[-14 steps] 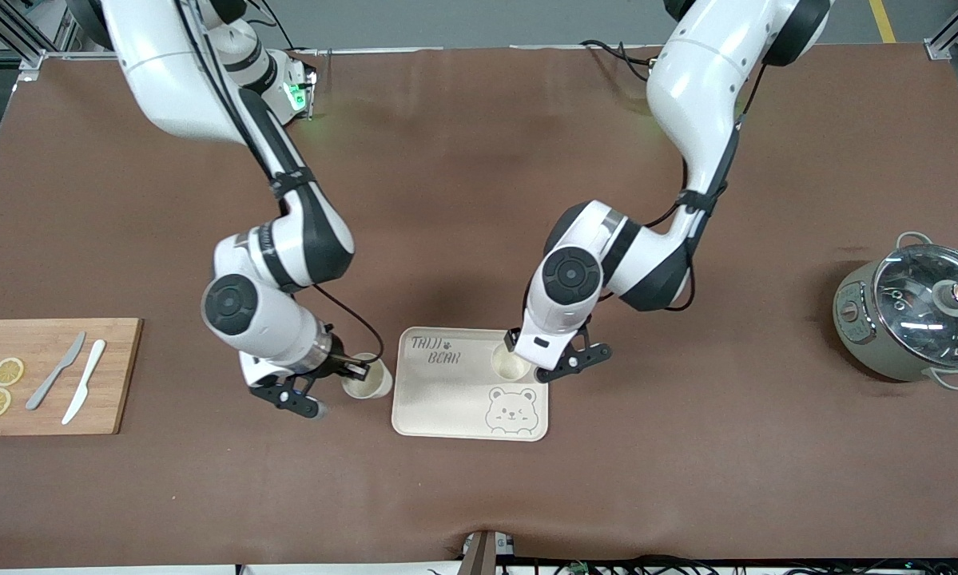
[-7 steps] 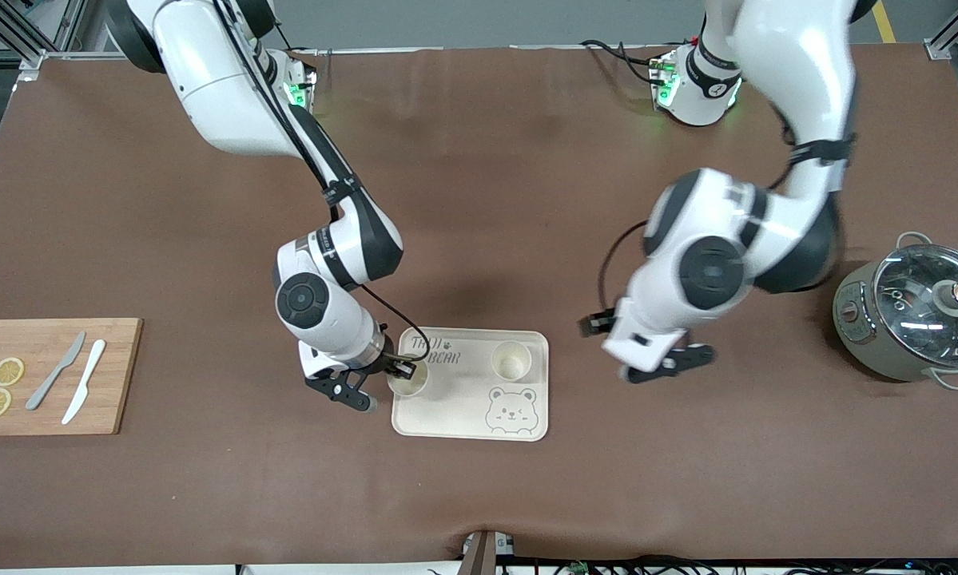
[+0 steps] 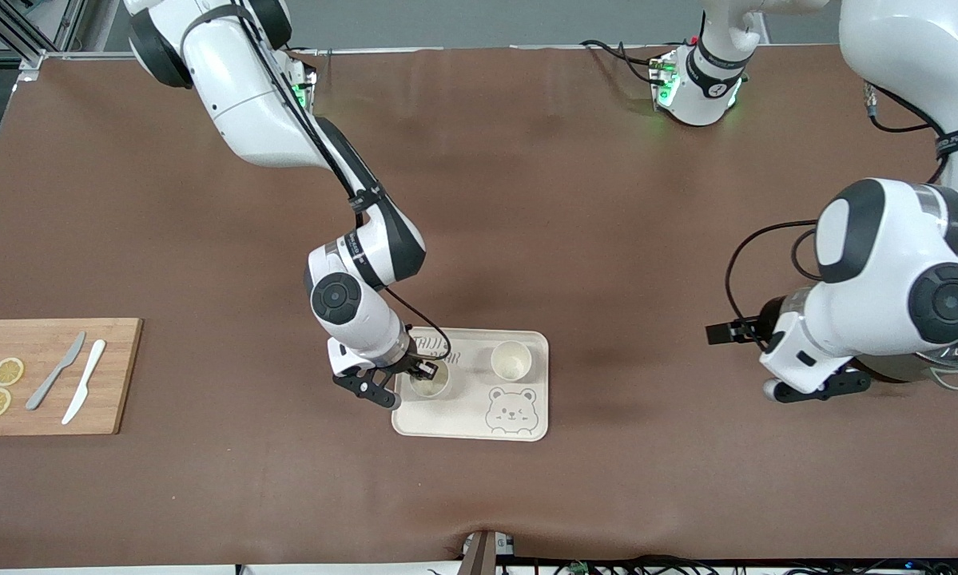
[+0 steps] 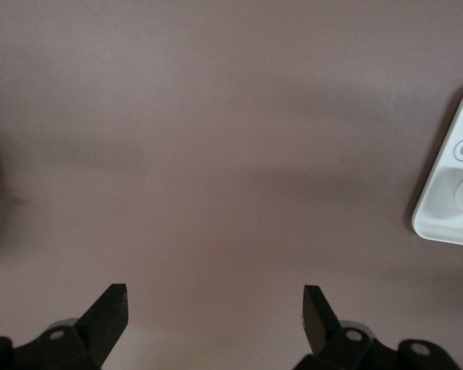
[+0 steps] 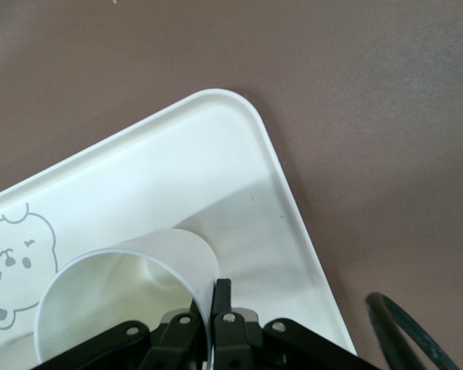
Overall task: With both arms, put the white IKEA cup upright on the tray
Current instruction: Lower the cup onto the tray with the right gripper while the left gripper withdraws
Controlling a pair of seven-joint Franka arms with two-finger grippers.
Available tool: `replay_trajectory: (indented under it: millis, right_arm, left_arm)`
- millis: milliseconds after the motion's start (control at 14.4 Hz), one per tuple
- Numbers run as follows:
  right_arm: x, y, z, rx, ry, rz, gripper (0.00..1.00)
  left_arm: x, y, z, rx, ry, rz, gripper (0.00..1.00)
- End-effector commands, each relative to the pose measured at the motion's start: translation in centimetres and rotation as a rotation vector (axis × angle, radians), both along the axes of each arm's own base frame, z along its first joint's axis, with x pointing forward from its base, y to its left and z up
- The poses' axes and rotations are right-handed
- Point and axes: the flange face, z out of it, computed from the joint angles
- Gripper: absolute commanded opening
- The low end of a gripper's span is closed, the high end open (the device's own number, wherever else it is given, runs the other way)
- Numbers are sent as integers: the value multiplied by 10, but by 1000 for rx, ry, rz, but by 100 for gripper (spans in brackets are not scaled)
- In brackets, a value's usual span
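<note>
The cream tray (image 3: 463, 419) with the bear drawing lies near the table's middle. My right gripper (image 3: 424, 374) is shut on the rim of a white cup (image 3: 431, 383). It holds the cup upright over the tray's end toward the right arm. In the right wrist view the fingers (image 5: 222, 297) pinch the cup's wall (image 5: 123, 277) above the tray (image 5: 177, 169). A second white cup (image 3: 510, 361) stands upright on the tray, free. My left gripper (image 3: 758, 361) is open and empty, above bare table beside the pot. The left wrist view shows its spread fingertips (image 4: 112, 304) and the tray's corner (image 4: 447, 216).
A grey-green pot with a glass lid (image 3: 954, 371) stands at the left arm's end, mostly hidden by that arm. A wooden cutting board (image 3: 119, 375) at the right arm's end carries two knives (image 3: 57, 370) and lemon slices (image 3: 7, 371).
My right gripper carried its cup from the table beside the tray to over the tray. My left gripper drew away from the second cup toward the pot.
</note>
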Motion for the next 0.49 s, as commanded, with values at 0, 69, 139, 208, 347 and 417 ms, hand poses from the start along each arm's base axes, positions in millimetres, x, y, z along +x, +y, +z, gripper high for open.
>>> replay_trajectory:
  millis: [0, 69, 139, 208, 347, 417]
  right_arm:
    - [5, 5, 0, 8, -12, -17, 0]
    - [5, 5, 0, 7, -11, -17, 0]
    - [5, 5, 0, 7, -11, -17, 0]
    - [4, 4, -3, 4, -9, -16, 0]
    - [4, 4, -4, 3, -8, -16, 0]
    - [5, 4, -3, 4, -13, -15, 0]
  left_arm:
    - [-2, 16, 9, -16, -8, -11, 100]
    - [-4, 19, 21, -13, -25, -7, 100]
    - [-5, 23, 32, -11, -43, -1, 100]
    - [-8, 25, 45, -9, -62, 4, 100]
    - [-15, 30, 73, 7, -104, 10, 100]
    - [-18, 40, 85, 8, -119, 21, 100]
